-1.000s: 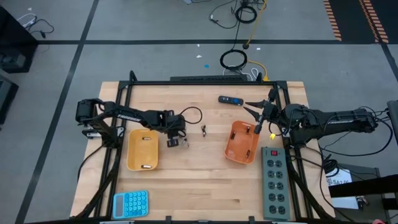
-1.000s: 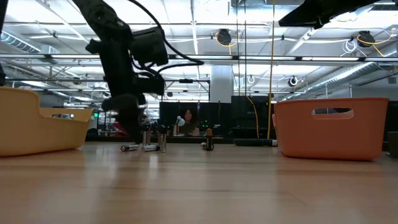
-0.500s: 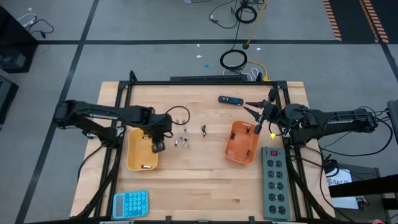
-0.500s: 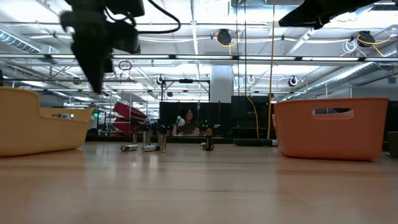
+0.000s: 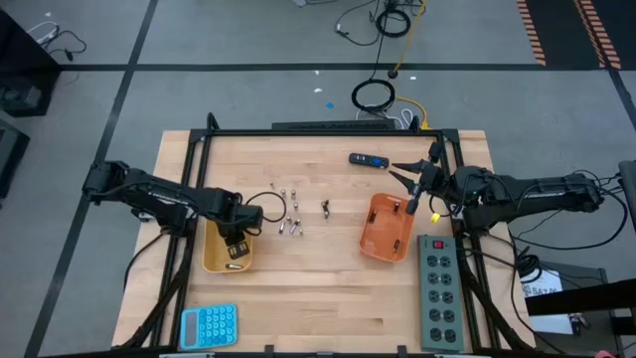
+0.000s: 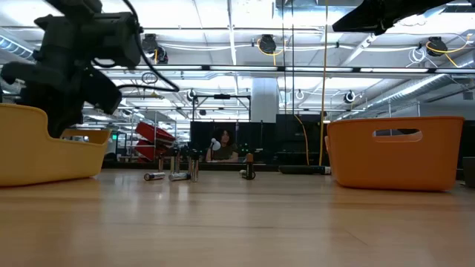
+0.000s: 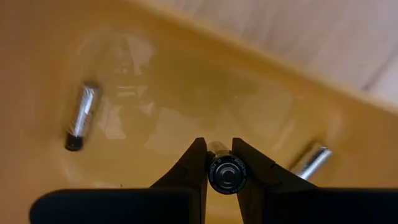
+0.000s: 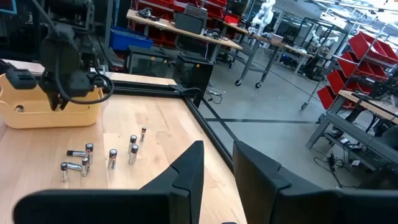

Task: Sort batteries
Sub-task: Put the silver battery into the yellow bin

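My left gripper (image 7: 225, 163) points down into the yellow tray (image 5: 212, 247) at the table's left and is shut on a battery (image 7: 226, 174), seen end-on. Two more batteries (image 7: 81, 116) (image 7: 309, 160) lie flat on the tray's floor. Several loose batteries (image 5: 291, 225) lie and stand on the wood between the trays, and also show in the right wrist view (image 8: 87, 158). My right gripper (image 8: 217, 163) hangs level above the far end of the orange tray (image 5: 386, 231), a narrow gap between its fingers with nothing in it. My left gripper pinches the battery's round sides (image 7: 214, 176) between its two fingers. The fingers come from above, pointing down, and lie along the battery. One end cap faces up at the wrist camera and the lower end is hidden. The battery hangs upright over the tray's floor.
A black-and-blue oblong device (image 5: 368, 159) lies near the far edge. A grey power strip (image 5: 438, 288) lies along the right edge and a blue calculator (image 5: 209, 324) at the near left. Bare wood stretches between the trays and toward the near edge.
My left gripper has left the loose batteries, risen, and gone toward the table's left and near edges, turning its wrist, and now points down over the yellow tray with a battery. The loose batteries have stayed where they were.
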Motion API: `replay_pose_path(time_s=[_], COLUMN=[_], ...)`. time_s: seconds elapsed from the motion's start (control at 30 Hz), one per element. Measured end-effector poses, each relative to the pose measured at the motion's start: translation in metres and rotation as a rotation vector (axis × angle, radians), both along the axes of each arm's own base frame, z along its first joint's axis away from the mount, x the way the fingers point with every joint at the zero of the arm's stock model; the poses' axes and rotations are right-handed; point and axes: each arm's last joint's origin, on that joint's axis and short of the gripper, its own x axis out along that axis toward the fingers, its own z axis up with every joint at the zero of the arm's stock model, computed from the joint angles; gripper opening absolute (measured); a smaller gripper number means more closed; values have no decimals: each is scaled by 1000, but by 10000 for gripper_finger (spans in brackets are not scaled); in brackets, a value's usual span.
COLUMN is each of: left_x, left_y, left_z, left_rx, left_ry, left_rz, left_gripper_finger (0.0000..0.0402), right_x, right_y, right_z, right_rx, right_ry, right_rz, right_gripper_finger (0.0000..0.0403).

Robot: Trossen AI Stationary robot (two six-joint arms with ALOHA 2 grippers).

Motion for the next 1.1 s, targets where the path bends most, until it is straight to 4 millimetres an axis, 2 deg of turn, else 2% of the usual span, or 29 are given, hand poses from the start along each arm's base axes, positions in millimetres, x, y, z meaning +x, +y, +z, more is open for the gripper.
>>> replay_pose_path(time_s=[0.07,0.2,0.33,0.5,0.6,0.67,0.9,1.1], left_x=[-2,-3,2,19,31,38,51,59], left_y=[-1,-3,-4,-5,1,8,52,92], left_z=[-4,-5,6,47,70,76,49,41], left_rx=[1,24,12,50,217,338,434,411], left_ry=[12,19,6,-62,-164,-217,-187,-241], left_rz=[34,47,33,-25,-77,-108,-166,-121], left_gripper_finger=[66,145,207,220,221,222,222,223], right_x=[0,0,0,0,0,0,0,0], right_y=[0,0,0,0,0,0,0,0], right_z=[0,0,0,0,0,1,1,0], right_rx=[0,-3,-5,-6,-12,-20,-26,-29], right_ry=[-1,0,1,1,4,4,6,16], right_rz=[0,0,1,1,2,3,4,8], right_gripper_finger=[77,77,77,77,77,77,77,77])
